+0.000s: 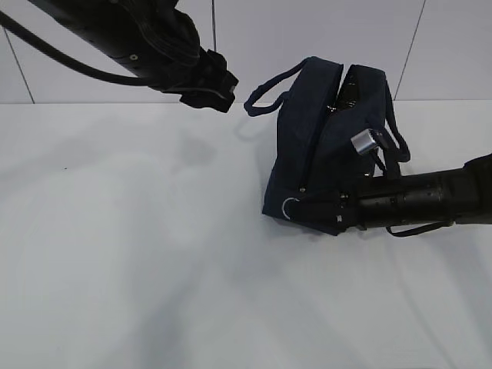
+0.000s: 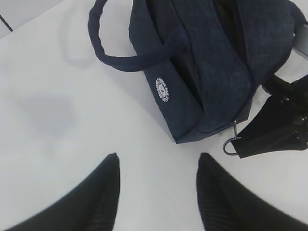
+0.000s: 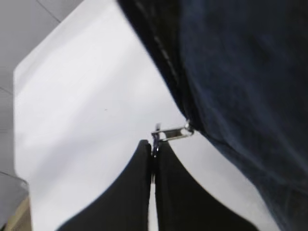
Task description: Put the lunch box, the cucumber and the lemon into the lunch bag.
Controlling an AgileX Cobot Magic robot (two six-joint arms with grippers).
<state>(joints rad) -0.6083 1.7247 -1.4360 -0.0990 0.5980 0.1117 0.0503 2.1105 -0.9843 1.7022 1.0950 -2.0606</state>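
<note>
So the navy lunch bag (image 1: 323, 146) sits on the white table (image 1: 138, 269), right of centre in the exterior view, with its top slit partly gaping. One loop handle (image 1: 265, 92) sticks out toward the left arm, and the other handle (image 1: 396, 131) droops over the far side. In the left wrist view you can see the small round white logo (image 2: 162, 90) on the bag's side panel.

The right gripper (image 3: 153, 149) is down low at the bag's near bottom corner, fingers pressed together and pinching the metal ring pull (image 3: 166, 134) of the zipper. The right wrist view shows it best: the ring is caught right at the fingertips, and its little clip links to the end of the zipper track (image 3: 159, 53) running up the bag. In the exterior view the ring (image 1: 290, 207) shows as a pale circle at that corner.

The left gripper (image 1: 219, 92) hangs in the air up and left of the bag, jaws apart, holding nothing. Its two fingers (image 2: 96, 202) frame bare table in the wrist view.

Can't see the lunch box, cucumber or lemon in any of the views.
</note>
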